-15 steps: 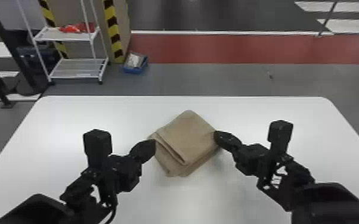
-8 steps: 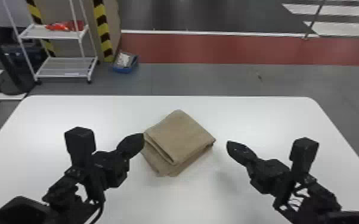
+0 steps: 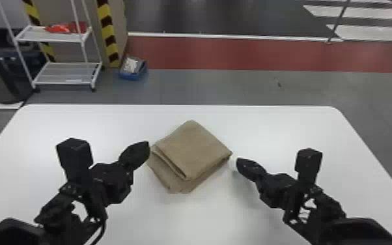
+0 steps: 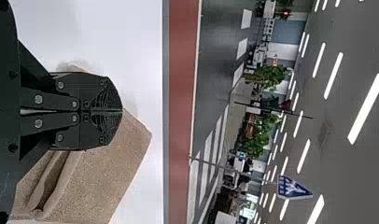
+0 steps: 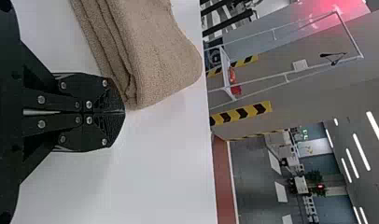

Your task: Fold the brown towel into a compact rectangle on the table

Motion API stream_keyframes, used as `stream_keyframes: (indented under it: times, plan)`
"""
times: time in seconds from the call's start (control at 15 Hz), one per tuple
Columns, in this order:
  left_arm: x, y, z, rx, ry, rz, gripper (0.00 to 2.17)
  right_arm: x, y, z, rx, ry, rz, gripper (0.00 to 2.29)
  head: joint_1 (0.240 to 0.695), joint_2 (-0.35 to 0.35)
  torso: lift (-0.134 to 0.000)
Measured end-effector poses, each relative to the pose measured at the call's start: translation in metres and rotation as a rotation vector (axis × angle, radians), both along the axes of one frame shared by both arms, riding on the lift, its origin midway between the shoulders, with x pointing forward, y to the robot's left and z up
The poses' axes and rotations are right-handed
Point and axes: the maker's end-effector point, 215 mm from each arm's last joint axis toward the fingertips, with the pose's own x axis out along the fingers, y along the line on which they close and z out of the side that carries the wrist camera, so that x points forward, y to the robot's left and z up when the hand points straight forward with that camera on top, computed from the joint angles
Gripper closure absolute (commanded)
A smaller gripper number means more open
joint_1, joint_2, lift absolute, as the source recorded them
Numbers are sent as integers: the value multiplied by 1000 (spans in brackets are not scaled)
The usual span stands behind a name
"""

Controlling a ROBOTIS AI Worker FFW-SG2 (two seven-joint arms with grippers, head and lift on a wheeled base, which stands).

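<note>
The brown towel point(image 3: 192, 151) lies folded in layers on the white table, turned cornerwise, its fold edges facing the lower left. At the towel's left corner is my left gripper point(image 3: 147, 146); whether they touch I cannot tell. My right gripper point(image 3: 238, 163) stands just off the right corner with a narrow gap between. In the left wrist view the left gripper point(image 4: 122, 111) is shut with nothing in it, the towel point(image 4: 101, 175) behind and beside it. Likewise shut and holding nothing, the right gripper point(image 5: 124, 112) shows in the right wrist view near a corner of the towel point(image 5: 155, 51).
The white table point(image 3: 286, 130) extends around the towel, its far edge a short way beyond it. On the floor behind stand a white wire shelf point(image 3: 66, 73) and a blue box point(image 3: 133, 69).
The right gripper has moved right, away from the towel's right corner, then sits a little closer again. The head view has shifted slightly. The towel keeps its folded shape.
</note>
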Motion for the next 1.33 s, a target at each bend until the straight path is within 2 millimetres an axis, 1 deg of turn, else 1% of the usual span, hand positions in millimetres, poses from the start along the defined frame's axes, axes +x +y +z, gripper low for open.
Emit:
stream_keyframes:
  times: [0.2,0.33,0.47,0.53,0.73,0.93,1.13,1.33]
  plan:
    - [0,4,4,-12,-19,-1,2057,24,15,-4,1,10,14,2236,695,-20,-125]
    - [0,7,5,-16,-23,-3,2057,35,27,-3,3,12,24,2236,695,-7,-125]
    - [1,9,6,-17,-24,-2,2057,45,39,6,-1,-2,31,2236,695,4,-125]
    - [1,9,6,-17,-23,-2,2057,51,46,10,-7,-8,37,2236,695,20,-125]
    - [0,11,6,-19,-21,-3,2057,75,75,24,-24,-21,70,2236,695,45,-125]
    - [-1,18,4,-16,-20,5,2057,96,98,25,-30,-16,96,2236,695,76,-125]
    - [0,26,3,-12,-17,14,2057,102,113,29,-24,-23,130,2236,695,98,-125]
    - [3,27,3,-11,-19,15,2057,100,125,30,-26,-19,169,2236,695,114,-125]
